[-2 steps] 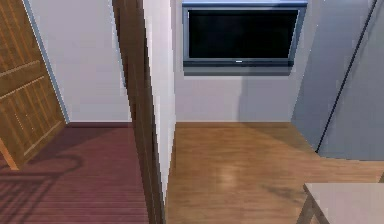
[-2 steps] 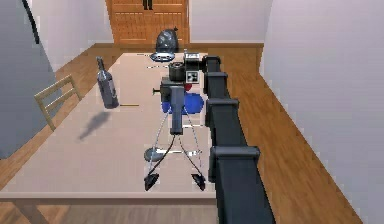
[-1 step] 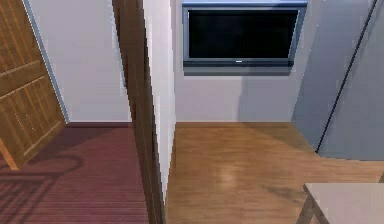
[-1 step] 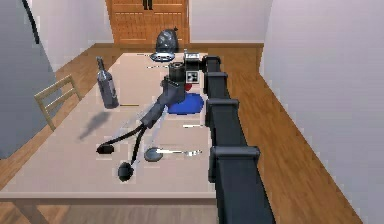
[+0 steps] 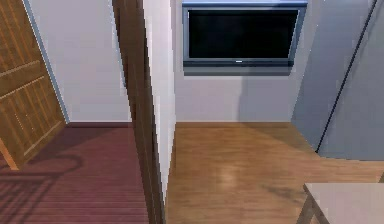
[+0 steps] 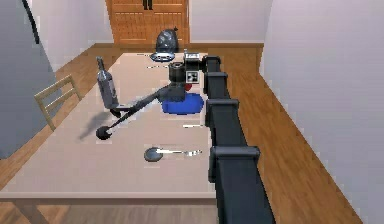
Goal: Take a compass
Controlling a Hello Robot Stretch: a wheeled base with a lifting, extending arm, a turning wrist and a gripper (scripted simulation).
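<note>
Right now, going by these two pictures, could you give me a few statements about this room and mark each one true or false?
1. A dark bottle stands upright on the table. True.
2. A dark screen hangs on the wall in the forward view. True.
3. The blue thing lies on the floor. False: it lies on the table.
4. In the arm side view, the chair stands at the table's right side. False: it stands at the table's left side.
5. The door beyond the table's far end is wooden. True.
</note>
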